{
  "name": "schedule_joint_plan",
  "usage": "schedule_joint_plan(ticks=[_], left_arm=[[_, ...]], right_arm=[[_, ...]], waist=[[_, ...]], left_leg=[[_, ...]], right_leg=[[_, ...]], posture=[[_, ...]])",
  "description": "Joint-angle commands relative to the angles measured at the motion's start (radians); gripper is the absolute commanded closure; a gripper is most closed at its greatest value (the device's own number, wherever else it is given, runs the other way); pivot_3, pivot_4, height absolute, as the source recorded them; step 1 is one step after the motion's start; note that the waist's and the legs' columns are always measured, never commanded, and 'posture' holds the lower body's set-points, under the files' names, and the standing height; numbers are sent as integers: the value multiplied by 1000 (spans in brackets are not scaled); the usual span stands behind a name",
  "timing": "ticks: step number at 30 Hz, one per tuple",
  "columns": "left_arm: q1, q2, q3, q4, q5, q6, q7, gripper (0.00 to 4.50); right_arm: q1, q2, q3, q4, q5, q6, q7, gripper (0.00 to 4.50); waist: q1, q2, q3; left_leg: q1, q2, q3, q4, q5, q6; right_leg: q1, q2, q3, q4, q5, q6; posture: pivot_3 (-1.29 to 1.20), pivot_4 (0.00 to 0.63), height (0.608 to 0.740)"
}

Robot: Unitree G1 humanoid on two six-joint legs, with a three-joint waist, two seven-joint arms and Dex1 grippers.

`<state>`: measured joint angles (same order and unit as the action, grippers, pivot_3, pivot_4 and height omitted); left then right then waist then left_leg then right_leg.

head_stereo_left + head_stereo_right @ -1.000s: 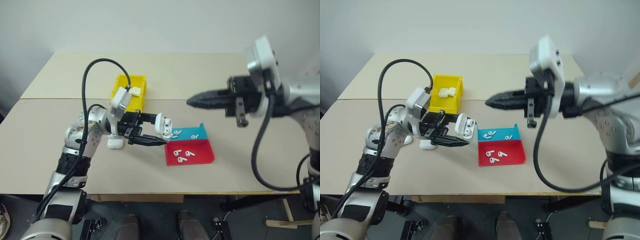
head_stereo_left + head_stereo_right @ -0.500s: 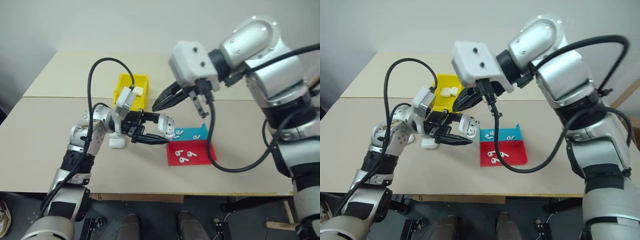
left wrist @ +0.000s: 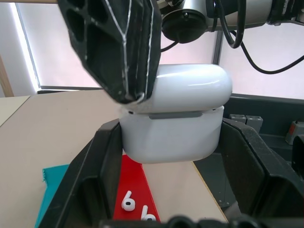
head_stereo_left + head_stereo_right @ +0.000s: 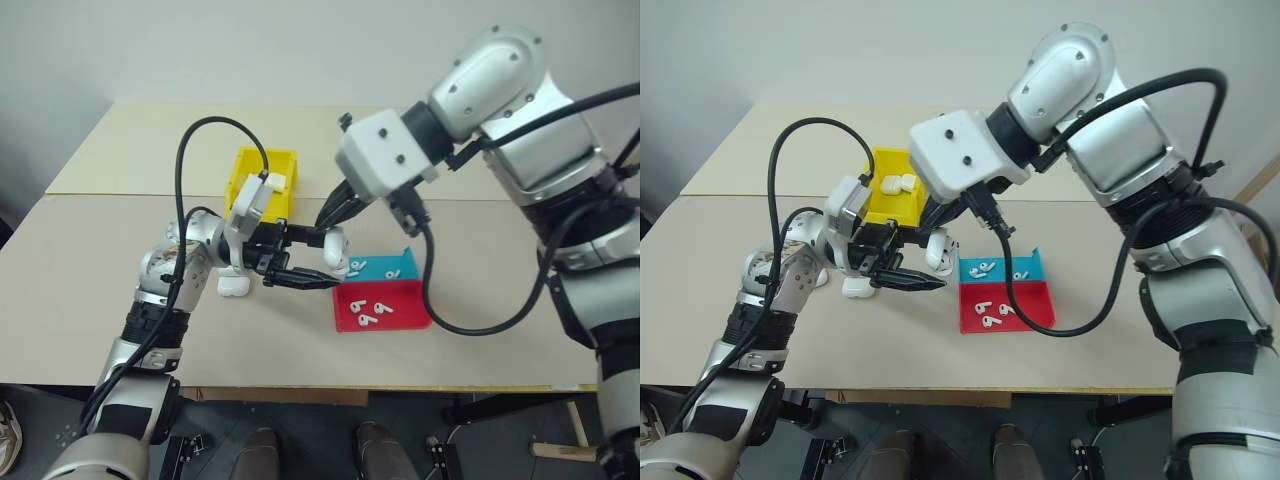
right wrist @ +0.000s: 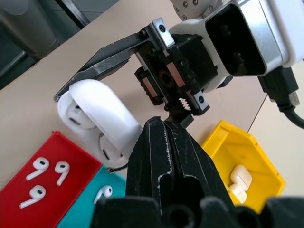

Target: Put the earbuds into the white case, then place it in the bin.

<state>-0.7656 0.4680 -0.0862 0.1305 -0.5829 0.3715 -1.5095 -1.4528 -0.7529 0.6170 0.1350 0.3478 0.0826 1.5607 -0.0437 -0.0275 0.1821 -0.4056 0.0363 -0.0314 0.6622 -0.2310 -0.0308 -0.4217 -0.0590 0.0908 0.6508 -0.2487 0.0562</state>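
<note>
My left gripper (image 4: pixel 325 262) is shut on the white case (image 4: pixel 337 250), held level above the table between the bin and the trays. The case's lid (image 5: pixel 102 114) stands ajar, with white earbud tops showing inside. My right gripper (image 4: pixel 322 228) is shut, angled down from above, with its tip against the lid (image 3: pixel 190 88). Loose earbuds (image 4: pixel 365 313) lie in the red tray (image 4: pixel 405 305), and more earbuds (image 4: pixel 352 267) lie in the blue tray (image 4: pixel 372 270). The yellow bin (image 4: pixel 245 175) stands just behind my left hand.
Other white cases (image 4: pixel 898 183) lie inside the bin. Two more closed cases rest on the table under my left wrist. The two trays sit side by side right of the held case. Black cables loop off both arms.
My right arm swung in from the right, and its gripper turned downward until its shut tip met the case's lid. My left gripper kept still with the case.
</note>
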Motion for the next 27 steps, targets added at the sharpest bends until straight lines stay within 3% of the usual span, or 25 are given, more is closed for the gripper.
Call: schedule_joint_plan(ticks=[1, 9, 13, 15, 21, 25, 27], left_arm=[[-8, 1, 26, -27, -13, -20, 6, 1733], [1, 0, 45, -37, -16, -21, 37, 1733], [21, 14, 103, -59, -31, -13, 105, 1733], [35, 21, 146, -70, -29, -18, 164, 1733], [71, 40, 217, -91, 2, -29, 308, 1733], [46, -18, 249, -36, 110, -99, 568, 1733], [-19, -73, 243, 42, 216, -102, 795, 1733]], right_arm=[[-3, -34, -11, -40, 54, -29, 54, 4468], [63, -22, -217, -40, 81, 102, -21, 4468], [216, -65, -418, -138, 175, 306, -191, 4468], [373, -74, -536, -240, 236, 424, -327, 4468], [642, -51, -722, -467, 385, 721, -619, 4468], [777, 17, -789, -620, 439, 872, -860, 4468], [810, 66, -805, -682, 470, 912, -954, 4468]], waist=[[-2, 0, 0], [-1, 0, 0], [8, 0, 0], [13, -1, 0], [14, 0, 0], [15, 0, 0], [23, -1, -1]], left_leg=[[0, 0, 0, 0, 0, 0], [0, 0, 0, 0, 0, 0], [-1, 0, -1, 0, 0, 0], [-1, 0, -2, 0, 0, 0], [0, -1, -2, 0, 0, 0], [0, -1, -2, 0, 0, 0], [0, -1, -2, 0, 1, 1]], right_leg=[[0, 0, 0, 0, 0, 0], [0, 0, 0, 1, 0, 0], [1, -1, -1, -1, 0, 0], [1, -1, -1, -1, 0, 0], [1, 0, -1, 1, 0, 0], [1, -1, 0, 2, 0, 0], [2, -1, 0, 1, 0, 0]], posture=[[0, 150, 740], [0, 150, 740], [0, 150, 740], [0, 150, 740], [0, 150, 740], [0, 150, 740], [0, 150, 740]])
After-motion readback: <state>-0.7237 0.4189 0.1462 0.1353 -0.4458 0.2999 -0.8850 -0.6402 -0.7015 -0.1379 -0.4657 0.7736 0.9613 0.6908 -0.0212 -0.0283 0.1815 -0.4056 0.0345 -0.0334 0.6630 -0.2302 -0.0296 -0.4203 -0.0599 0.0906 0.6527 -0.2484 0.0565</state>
